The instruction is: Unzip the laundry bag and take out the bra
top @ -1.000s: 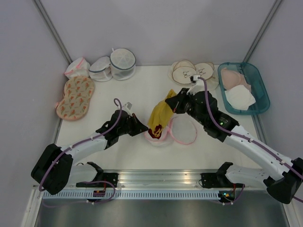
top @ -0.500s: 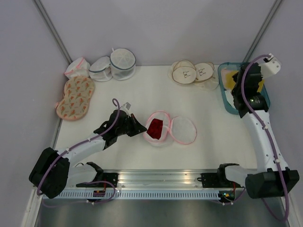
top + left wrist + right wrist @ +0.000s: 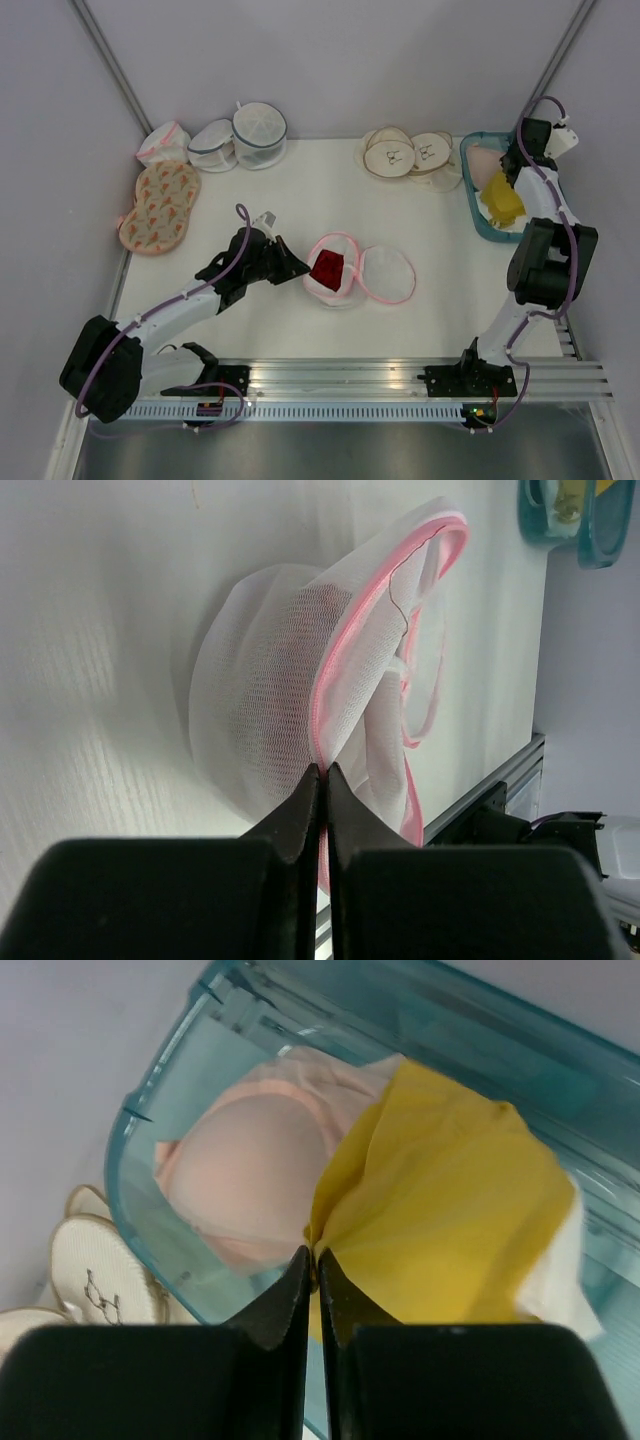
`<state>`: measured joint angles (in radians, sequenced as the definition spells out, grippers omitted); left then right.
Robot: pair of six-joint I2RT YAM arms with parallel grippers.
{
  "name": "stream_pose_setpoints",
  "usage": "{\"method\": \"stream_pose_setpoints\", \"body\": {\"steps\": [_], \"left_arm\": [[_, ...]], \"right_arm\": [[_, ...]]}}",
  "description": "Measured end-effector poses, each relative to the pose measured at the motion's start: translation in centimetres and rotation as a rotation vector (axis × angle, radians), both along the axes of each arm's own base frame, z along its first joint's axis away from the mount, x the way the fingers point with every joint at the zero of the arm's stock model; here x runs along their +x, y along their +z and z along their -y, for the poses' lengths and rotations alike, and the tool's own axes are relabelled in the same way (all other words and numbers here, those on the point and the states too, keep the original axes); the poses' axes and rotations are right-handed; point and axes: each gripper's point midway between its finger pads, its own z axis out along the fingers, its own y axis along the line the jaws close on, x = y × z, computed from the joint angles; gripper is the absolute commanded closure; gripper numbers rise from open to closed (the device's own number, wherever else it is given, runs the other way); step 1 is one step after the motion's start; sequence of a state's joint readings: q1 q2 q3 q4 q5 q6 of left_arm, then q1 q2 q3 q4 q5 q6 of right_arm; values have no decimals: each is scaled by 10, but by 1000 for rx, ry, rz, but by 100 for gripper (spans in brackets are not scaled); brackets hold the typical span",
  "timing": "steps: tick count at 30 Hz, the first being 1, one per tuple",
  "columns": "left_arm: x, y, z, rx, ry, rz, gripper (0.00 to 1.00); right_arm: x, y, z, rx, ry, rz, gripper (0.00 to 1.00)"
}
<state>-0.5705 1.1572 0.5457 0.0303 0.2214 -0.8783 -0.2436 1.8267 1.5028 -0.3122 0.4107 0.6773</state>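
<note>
The laundry bag [image 3: 385,276] lies open in two halves mid-table, white mesh with a pink zipper rim, a dark red item [image 3: 327,269] in its left half. My left gripper [image 3: 300,270] is shut on the pink rim of that half; in the left wrist view the jaws [image 3: 323,770] pinch the rim of the bag [image 3: 260,710]. My right gripper [image 3: 510,172] is shut on a yellow bra [image 3: 500,196] over the teal tray [image 3: 470,185]. In the right wrist view the jaws [image 3: 313,1255] grip a fold of the yellow bra [image 3: 450,1230].
A pink bra [image 3: 240,1170] lies in the tray [image 3: 150,1210]. Round beige pads [image 3: 405,152] sit beside it. At the back left are white mesh bags with grey-blue rims [image 3: 240,135], a pink-edged pouch [image 3: 160,142] and a peach patterned pad [image 3: 160,205].
My right arm swung from the bag to the far right, carrying the yellow bra out of the bag and over the teal tray. The left gripper kept its hold on the rim.
</note>
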Motion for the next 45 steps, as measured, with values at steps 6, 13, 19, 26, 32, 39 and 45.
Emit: {"method": "stream_pose_setpoints", "body": {"steps": [6,13,19,26,32,39,45], "left_arm": [[3,9,2,-9,-5,18,98],[2,18,3,-23,-12,32,98],[1,21,3,-29,-14,38,98],[-6,18,-1,-33,-14,45,98],[-9,5,-9,-10,7,31,98],[-9,-15,-12,30,20,-16,98],[-13,-26,-18,55,35,-36,98]], "right_arm": [[47,17,-8,27,85,63,12],[46,65,-54,-42,257,107,3],[-18,100,-235,-109,729,143,6],[-167,36,-429,-64,1322,70,11],[-244,-2,-462,-34,1479,-13,25],[-261,-27,-483,36,1499,-45,45],[-263,-68,-506,54,1509,-121,47]]}}
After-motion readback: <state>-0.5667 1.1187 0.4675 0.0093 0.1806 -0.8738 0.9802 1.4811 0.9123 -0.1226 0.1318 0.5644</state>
